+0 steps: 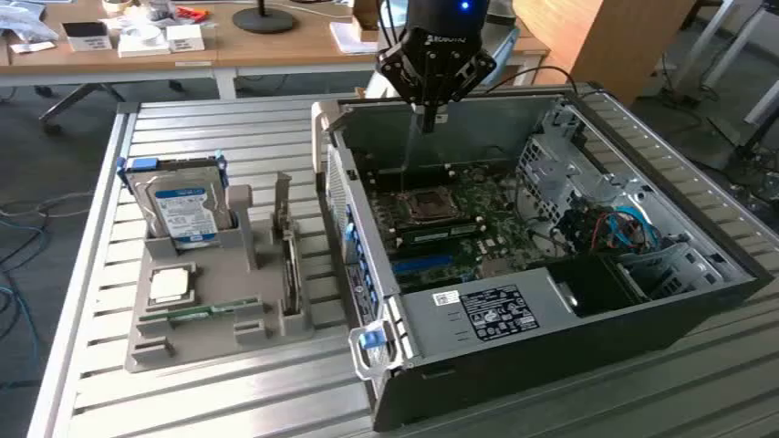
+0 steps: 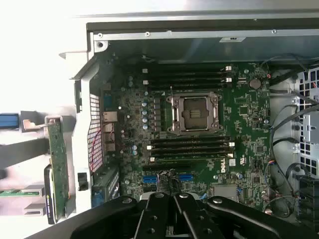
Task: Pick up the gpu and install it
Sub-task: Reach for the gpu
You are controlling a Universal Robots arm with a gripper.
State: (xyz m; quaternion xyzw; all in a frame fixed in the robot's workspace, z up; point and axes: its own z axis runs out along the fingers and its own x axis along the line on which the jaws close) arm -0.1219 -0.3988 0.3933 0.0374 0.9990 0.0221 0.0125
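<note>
Slatted table [image 1: 207,137] bears gpu [image 1: 291,260], open case [image 1: 585,338]; desk [image 1: 268,50] behind.

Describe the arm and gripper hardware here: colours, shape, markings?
Black gripper: broad body with pale lettering I can't read, narrowing to slim jaws. From the wrist view, it is built of black linkage bars with round pivot pins. The arm above it is dark, with a small blue light glowing near the wrist.
</note>
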